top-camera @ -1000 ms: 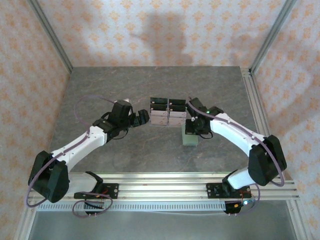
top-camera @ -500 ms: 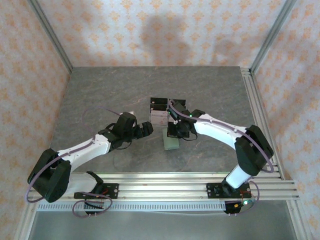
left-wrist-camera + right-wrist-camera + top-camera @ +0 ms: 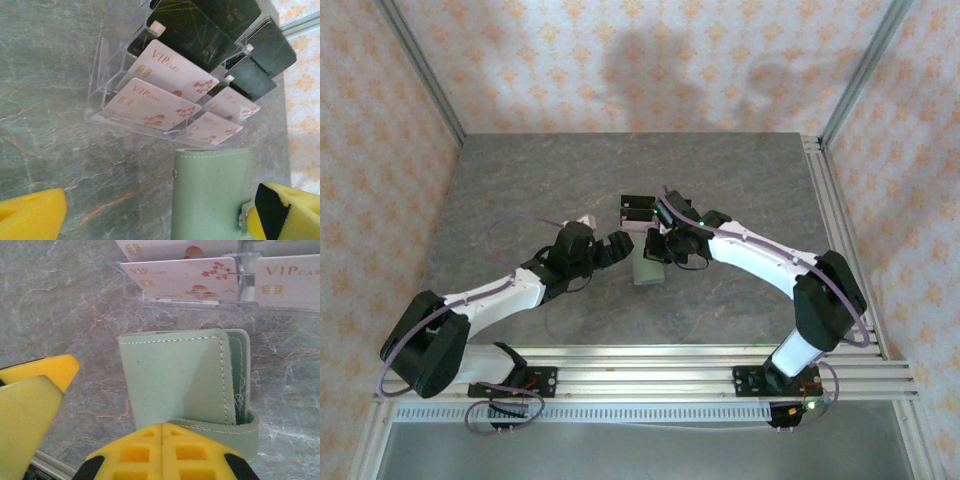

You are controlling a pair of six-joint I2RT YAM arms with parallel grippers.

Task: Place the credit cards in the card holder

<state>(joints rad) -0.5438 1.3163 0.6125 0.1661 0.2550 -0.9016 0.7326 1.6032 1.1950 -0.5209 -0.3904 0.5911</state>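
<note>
Only the left claw stands open: the right gripper [image 3: 118,396] is shut on the card holder [image 3: 175,380], holding it between its jaws. The left gripper [image 3: 160,197] is bare, and the holder sits just inside its right finger. Dead ahead of the left one (the freer arm, I'd say) the credit cards [image 3: 155,102] lean crosswise in the clear stand [image 3: 98,100], just past the holder.

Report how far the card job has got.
Done: nothing yet; no card shows in the card holder, and the pink credit cards sit in the clear stand. In hand: the card holder is in front of the stand, the right gripper holds it between its fingers, the open left gripper is close beside it. Left: pull each card and slide it in.
</note>
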